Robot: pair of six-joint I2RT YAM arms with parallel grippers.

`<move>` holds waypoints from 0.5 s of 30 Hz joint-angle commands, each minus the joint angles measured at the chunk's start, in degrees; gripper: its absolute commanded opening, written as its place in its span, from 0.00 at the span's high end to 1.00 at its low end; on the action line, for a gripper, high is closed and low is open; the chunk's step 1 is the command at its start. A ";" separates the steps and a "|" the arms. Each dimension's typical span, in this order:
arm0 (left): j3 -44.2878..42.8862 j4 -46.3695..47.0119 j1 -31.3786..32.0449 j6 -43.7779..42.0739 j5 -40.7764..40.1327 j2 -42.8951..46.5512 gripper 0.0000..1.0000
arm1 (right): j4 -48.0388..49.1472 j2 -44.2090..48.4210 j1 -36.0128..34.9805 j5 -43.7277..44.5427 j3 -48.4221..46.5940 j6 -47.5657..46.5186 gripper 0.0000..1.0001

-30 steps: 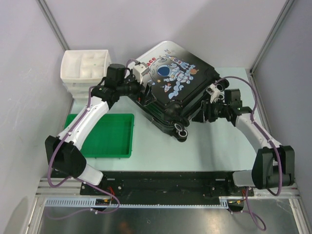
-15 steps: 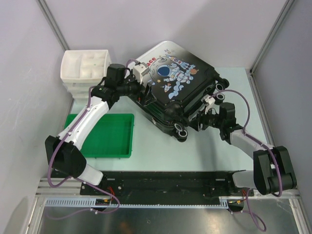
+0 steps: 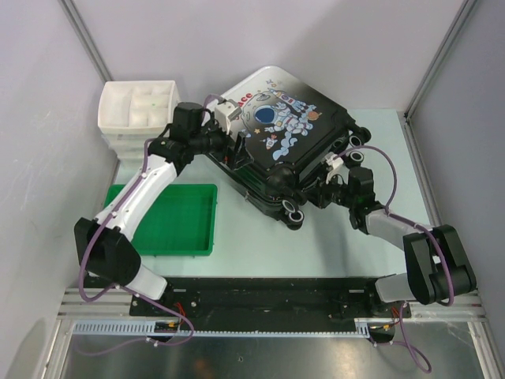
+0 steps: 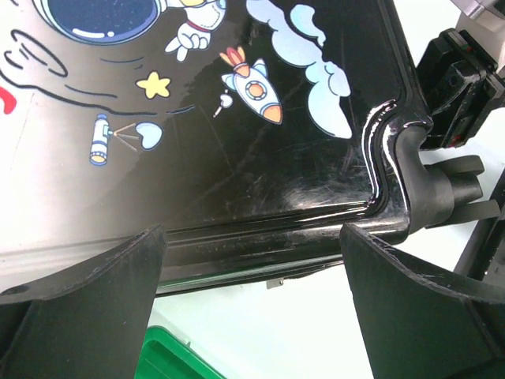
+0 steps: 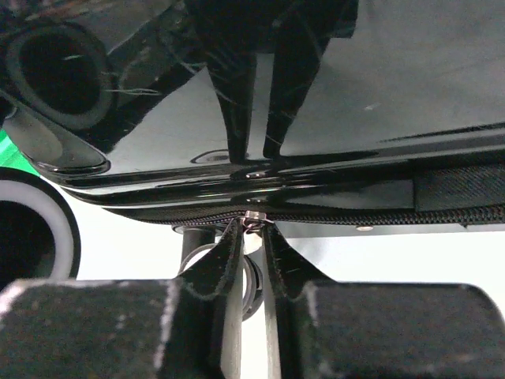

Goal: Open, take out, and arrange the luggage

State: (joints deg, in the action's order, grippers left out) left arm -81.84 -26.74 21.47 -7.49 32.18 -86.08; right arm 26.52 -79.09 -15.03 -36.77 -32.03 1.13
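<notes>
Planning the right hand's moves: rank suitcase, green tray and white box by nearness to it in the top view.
1. Suitcase, its zipper pull in the right hand.
2. Green tray, near left.
3. White box, far left corner.

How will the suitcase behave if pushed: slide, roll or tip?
The luggage looks rigid and lies flat, so it would probably slide, not tip. Its wheels stick out sideways, so rolling seems unlikely. The glossy shell may be slippery.

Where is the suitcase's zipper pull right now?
In the right wrist view, the zipper pull sits mid-frame on the luggage seam, pinched between the tips of the right end effector.
</notes>
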 commanded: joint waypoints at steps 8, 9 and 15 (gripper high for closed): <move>-5.69 0.99 -3.72 2.57 -0.54 -4.44 0.06 | -3.84 -1.33 9.75 0.92 -4.79 -0.95 1.00; -5.78 0.90 -3.81 2.48 -0.63 -4.62 0.06 | -4.37 -1.42 10.28 1.00 -5.14 -2.34 1.00; -6.40 0.90 -4.07 -0.33 -0.47 -5.32 0.07 | -3.68 -5.45 14.49 4.96 -9.54 -8.32 1.00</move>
State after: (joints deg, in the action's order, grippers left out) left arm -85.76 -26.61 17.69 -6.26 31.42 -90.70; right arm 20.93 -81.65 -4.03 -38.13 -37.30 -1.04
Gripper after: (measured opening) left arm 0.937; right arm 0.010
